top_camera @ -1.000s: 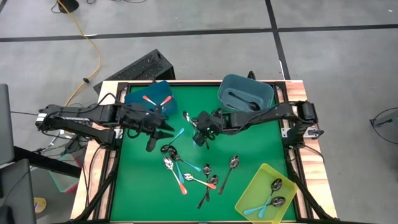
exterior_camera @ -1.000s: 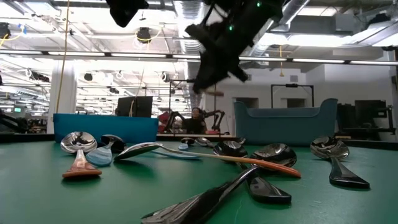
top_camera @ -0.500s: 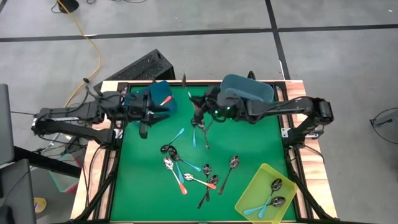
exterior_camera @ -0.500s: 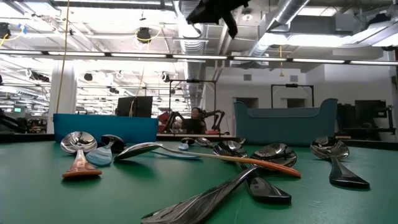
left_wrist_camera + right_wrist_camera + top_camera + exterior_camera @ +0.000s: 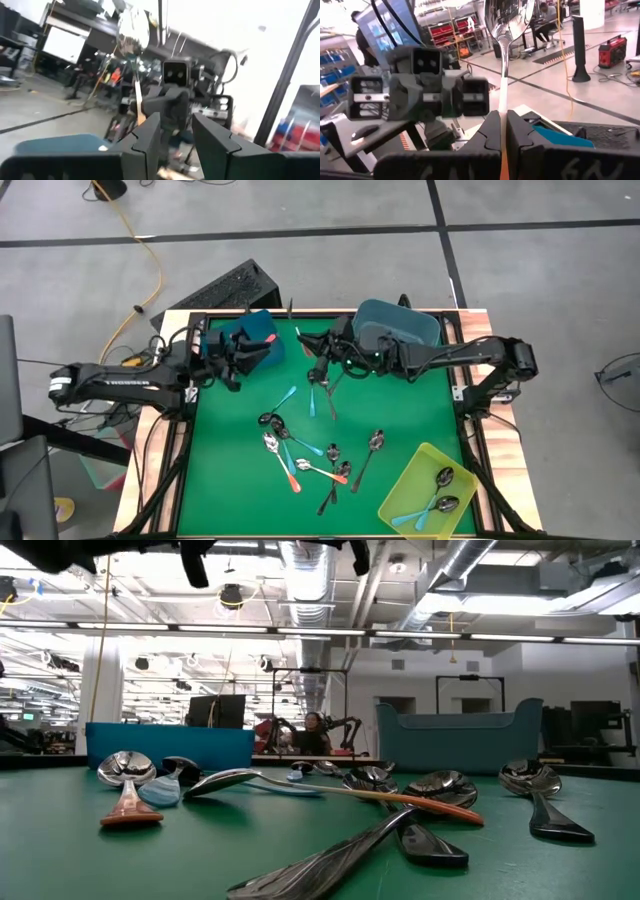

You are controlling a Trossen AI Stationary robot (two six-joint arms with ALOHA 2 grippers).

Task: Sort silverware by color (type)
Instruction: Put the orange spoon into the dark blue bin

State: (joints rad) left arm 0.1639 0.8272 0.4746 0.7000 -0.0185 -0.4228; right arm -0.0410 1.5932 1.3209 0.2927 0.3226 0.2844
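spoon (image 5: 502,30) with an orange handle sits pinched upright in my right fingers (image 5: 500,131); left fingers (image 5: 175,140) hover apart beside the blue bin (image 5: 248,340), holding nothing.

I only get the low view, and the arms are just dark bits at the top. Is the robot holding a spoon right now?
Observer: Yes. The right gripper is shut on a spoon, bowl end sticking out.
Child: What's inside the blue bin? I only see its wall.
Observer: An orange-red-handled spoon lies in the blue bin, with the left gripper over it.
Child: Any more bins?
Observer: A yellow-green bin in the corner opposite the blue one, holding shiny spoons.
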